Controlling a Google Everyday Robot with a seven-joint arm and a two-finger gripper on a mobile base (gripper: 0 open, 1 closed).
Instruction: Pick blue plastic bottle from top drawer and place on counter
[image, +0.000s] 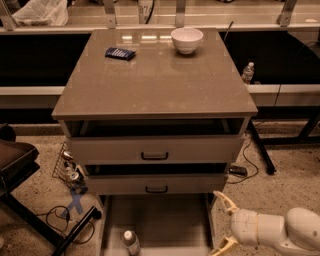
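We see the gripper at five o'clock in the view, its two fingers spread wide, gripping nothing. The plastic bottle sits below both drawer fronts, at nine o'clock from the gripper. The counter carries a white bowl at twelve.

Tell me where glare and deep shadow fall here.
Camera view: glare streaks the counter near the white bowl; shadow fills the gaps above both drawer fronts; the plastic bottle below them is dim; the open gripper, lower right, is brighter.
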